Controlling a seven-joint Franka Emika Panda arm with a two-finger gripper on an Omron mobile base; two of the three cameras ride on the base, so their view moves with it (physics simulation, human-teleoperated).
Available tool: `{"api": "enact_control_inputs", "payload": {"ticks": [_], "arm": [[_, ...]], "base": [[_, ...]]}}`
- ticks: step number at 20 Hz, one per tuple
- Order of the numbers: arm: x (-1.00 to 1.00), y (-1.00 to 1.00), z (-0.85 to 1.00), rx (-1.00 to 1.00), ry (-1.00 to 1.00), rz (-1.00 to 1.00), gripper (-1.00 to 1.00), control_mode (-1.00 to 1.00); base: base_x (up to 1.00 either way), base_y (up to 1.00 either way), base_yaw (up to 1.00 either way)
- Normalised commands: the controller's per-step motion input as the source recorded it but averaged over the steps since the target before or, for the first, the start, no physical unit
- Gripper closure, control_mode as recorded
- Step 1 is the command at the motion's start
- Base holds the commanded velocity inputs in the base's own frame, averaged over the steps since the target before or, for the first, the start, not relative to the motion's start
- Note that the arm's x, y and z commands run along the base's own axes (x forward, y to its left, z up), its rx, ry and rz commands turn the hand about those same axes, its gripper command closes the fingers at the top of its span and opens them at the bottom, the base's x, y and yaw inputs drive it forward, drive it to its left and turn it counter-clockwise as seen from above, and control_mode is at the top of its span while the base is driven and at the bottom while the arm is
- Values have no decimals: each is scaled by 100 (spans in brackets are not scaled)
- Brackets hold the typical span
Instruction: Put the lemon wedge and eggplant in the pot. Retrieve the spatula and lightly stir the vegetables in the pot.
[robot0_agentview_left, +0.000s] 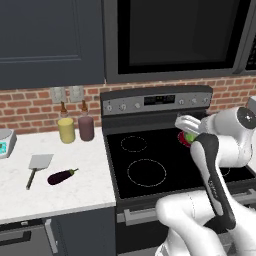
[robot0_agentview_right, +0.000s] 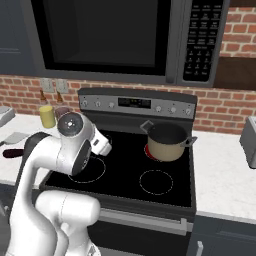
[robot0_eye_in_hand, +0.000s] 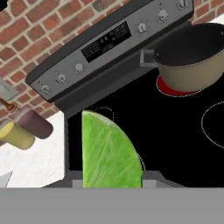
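Gripper (robot0_eye_in_hand: 111, 186) holds the lemon wedge (robot0_eye_in_hand: 109, 153), jaws closed narrow on its lower part. The green flesh rises just ahead of the tips in the hand view. In the left base view the wedge shows as a green bit by the white hand, above the stove.

Why held so: judged a carry. The wedge is lifted clear of the cooktop (robot0_eye_in_hand: 175, 131), so it can pass over the rim of the pot (robot0_eye_in_hand: 192, 65) rather than bump it. The pot is ahead and to the upper right of the hand, apart from it, on the red-glowing burner. Its dark inside looks empty from here.

Eggplant (robot0_agentview_left: 62, 176) and spatula (robot0_agentview_left: 37, 167) lie on the counter (robot0_agentview_left: 55, 195), well off to the hand's left. They are just beside each other; I can't tell whether they touch. Likely left there for later steps.

Surface and room: black glass cooktop with ring marks, control panel behind. Pale speckled counter on either side. Brick wall, microwave (robot0_agentview_right: 125, 40) above. Yellow bottle (robot0_agentview_left: 66, 129) and maroon bottle (robot0_agentview_left: 86, 126) stand at the wall, left of the hand.
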Motion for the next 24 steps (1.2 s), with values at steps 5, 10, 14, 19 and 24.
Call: {"api": "enact_control_inputs", "payload": {"ticks": [5,10,14,19,24], "arm": [[4,-100,9,0,-1,-9,100,-100],[22,-100,0,0,-8,-2,100,-100],[65,-100,0,0,-5,0,100,-100],[80,-87,0,0,0,-1,100,-100],[89,-48,-14,0,0,-1,100,-100]], "base": [[0,0,0],[0,0,0],[0,0,0],[0,0,0],[0,0,0]]}}
